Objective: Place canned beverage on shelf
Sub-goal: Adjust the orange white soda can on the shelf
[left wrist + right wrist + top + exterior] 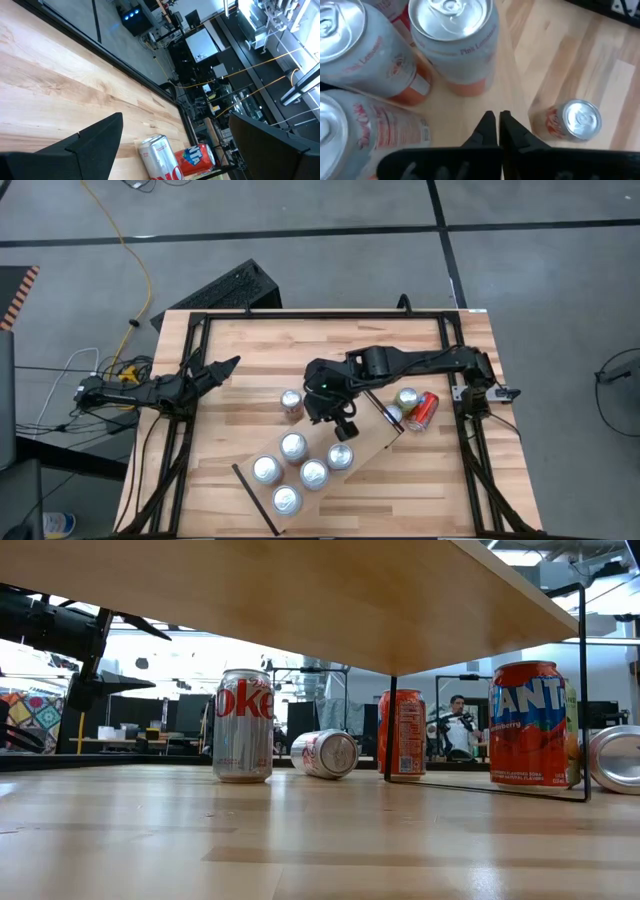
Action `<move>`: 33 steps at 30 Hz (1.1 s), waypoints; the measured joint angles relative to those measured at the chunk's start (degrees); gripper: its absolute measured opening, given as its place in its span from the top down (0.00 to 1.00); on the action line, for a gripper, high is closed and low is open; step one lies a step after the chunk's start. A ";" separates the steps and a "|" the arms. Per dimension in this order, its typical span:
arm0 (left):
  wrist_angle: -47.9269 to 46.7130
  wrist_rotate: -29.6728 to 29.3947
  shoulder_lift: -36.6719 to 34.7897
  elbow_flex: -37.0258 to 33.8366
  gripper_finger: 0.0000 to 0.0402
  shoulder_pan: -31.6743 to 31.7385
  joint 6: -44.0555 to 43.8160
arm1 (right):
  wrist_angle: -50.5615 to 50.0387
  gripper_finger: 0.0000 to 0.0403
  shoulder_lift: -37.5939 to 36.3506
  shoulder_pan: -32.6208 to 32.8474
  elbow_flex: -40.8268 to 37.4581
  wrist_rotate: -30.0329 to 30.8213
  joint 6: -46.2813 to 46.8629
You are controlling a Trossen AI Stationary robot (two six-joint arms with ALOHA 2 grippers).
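The shelf (372,432) is a pale board lying slantwise at the table's near middle, raised on thin black legs (390,725). Several silver cans stand upright on it, among them a pink lemonade can (455,40). My right gripper (496,122) is shut and empty. It points slantwise down over the shelf (470,107), just beside that can (340,456). A Diet Coke can (291,402) stands on the table past the shelf's far edge. My left gripper (225,368) waits open at the table's left side.
At the right stand a silver can (407,398) and, lying beside it, a red Fanta can (422,410). The low view shows the Diet Coke can (243,725), a lying can (328,753) and the Fanta can (527,723) under the shelf board. A person sits in the room beyond.
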 joint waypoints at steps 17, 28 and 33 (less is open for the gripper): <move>-0.12 -1.36 0.00 0.01 0.13 0.00 -0.63 | -0.87 1.00 -27.10 -12.22 -17.74 -11.60 -0.37; -0.56 -4.92 0.00 0.01 0.13 0.00 -0.24 | 61.70 1.00 -40.86 -14.84 -56.14 -18.49 17.41; -0.85 -6.87 0.00 0.00 0.13 0.00 -0.32 | 65.50 1.00 -33.30 -13.95 -57.47 -25.71 19.98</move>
